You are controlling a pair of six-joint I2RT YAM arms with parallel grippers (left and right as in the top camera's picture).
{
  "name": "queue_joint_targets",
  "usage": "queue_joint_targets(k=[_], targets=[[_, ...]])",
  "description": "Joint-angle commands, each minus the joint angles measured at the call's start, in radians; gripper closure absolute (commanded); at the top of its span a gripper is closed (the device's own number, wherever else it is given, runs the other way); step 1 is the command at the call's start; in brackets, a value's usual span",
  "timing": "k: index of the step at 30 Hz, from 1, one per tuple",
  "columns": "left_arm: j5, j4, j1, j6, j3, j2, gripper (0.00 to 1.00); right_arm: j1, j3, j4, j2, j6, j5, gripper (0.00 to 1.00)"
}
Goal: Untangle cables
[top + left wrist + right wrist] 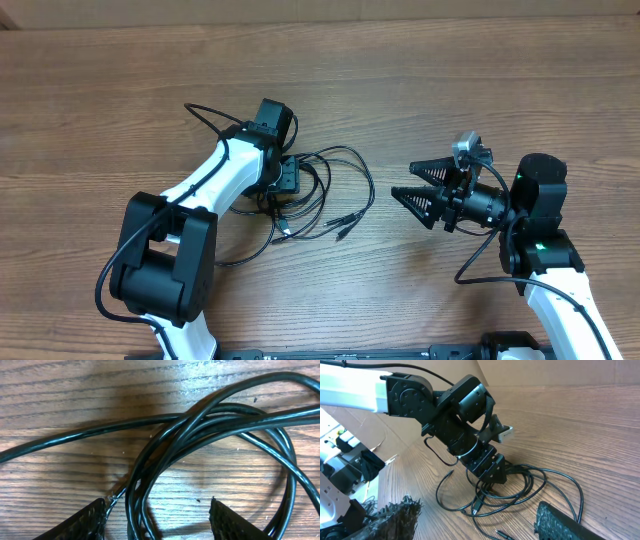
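Note:
The cables [330, 190] lie as a tangle of thin black loops on the wooden table, with small plug ends [342, 228] trailing at the near side. My left gripper [285, 180] is down on the tangle's left part. In the left wrist view its fingers [87, 522] stand apart on either side of a bundle of cables [200, 425], which runs close to the left finger. My right gripper [403, 180] hangs open to the right of the tangle with nothing in it. In the right wrist view the cables [555, 477] lie beyond its fingers [560, 522].
The wooden table [480, 80] is bare around the tangle. A thicker black arm cable [205, 120] loops off the left arm. The right arm's base [545, 250] stands at the near right.

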Motion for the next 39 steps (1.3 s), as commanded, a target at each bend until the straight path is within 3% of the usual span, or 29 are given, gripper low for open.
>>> queue_joint_targets(k=[1, 6, 9, 10, 20, 29, 37, 39], targets=[[0.007, 0.004, -0.008, -0.003, -0.005, -0.001, 0.33, -0.001, 0.009, -0.006, -0.007, 0.000, 0.002, 0.26], [0.002, 0.005, -0.008, -0.003, -0.005, 0.005, 0.39, -0.001, 0.009, -0.010, -0.007, 0.000, 0.002, 0.27], [0.001, 0.006, -0.008, -0.004, -0.005, 0.005, 0.58, -0.001, 0.009, -0.009, -0.007, -0.001, 0.002, 0.28], [0.001, 0.008, -0.008, -0.003, -0.005, 0.005, 0.60, -0.001, 0.009, -0.009, -0.007, -0.001, 0.002, 0.28], [0.001, 0.016, -0.008, -0.003, -0.005, 0.028, 0.51, -0.001, 0.009, -0.009, -0.007, -0.001, 0.002, 0.29], [0.001, 0.019, -0.008, -0.003, -0.005, 0.035, 0.64, -0.001, 0.009, -0.009, -0.007, -0.001, 0.020, 0.30], [0.001, 0.018, -0.008, -0.003, -0.005, 0.035, 0.93, -0.001, 0.009, -0.010, -0.007, -0.001, 0.020, 0.30], [0.001, 0.018, -0.008, -0.003, -0.005, 0.035, 0.96, -0.001, 0.009, -0.010, -0.007, -0.001, 0.020, 0.31]])
